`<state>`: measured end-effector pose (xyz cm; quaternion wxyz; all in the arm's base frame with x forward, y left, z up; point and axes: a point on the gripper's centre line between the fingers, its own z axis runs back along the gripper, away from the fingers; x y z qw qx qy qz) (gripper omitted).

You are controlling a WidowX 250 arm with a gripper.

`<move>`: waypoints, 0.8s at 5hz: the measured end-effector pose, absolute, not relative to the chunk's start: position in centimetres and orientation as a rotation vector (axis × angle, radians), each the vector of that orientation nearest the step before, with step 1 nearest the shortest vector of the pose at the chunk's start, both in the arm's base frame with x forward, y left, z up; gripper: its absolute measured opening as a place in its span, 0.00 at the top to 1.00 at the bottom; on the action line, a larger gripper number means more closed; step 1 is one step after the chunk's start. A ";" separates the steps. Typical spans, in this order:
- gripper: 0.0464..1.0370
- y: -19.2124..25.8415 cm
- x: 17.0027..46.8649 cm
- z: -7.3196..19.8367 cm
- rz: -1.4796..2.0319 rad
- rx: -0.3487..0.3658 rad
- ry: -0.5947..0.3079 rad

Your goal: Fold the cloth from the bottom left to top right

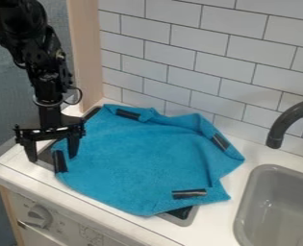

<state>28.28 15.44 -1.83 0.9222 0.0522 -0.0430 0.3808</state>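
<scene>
White control panel (63, 226) of the toy kitchen sits nearest the camera at the lower left, bearing a round white knob (39, 216) and faint markings. Above it runs the white countertop (208, 223), and at the lower right is a grey, round-cornered sink basin (269, 175), with a dark grey curved faucet (288, 120) standing behind it and arching over towards the left. The bright blue, soft-looking cloth (141, 156) lies spread across the middle of the counter, over a dark cooktop panel with a grey rim (187, 220) that peeks out at its front, left and back-left edges. Four black strips mark the cloth: one near its back edge, one by its right edge, one at the front right and one at its left end. Along the right side the fabric rises in a soft ridge and bends inwards above the front-right corner. At the left, the black two-finger gripper (52, 158) hangs down upright at the cloth's left end, its jaws wide apart, one out over the counter's left part, the other in front of the blue fabric; whether it touches the cloth, I cannot tell. Behind everything rise the white tile wall (198, 62) and a pale wooden post (87, 53).
</scene>
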 end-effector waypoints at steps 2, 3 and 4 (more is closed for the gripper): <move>0.10 15.7 29.1 -2.9 0.789 0.098 -0.087; 0.36 16.1 29.3 -3.1 0.814 0.118 -0.103; 0.59 16.3 29.5 -3.1 0.820 0.141 -0.110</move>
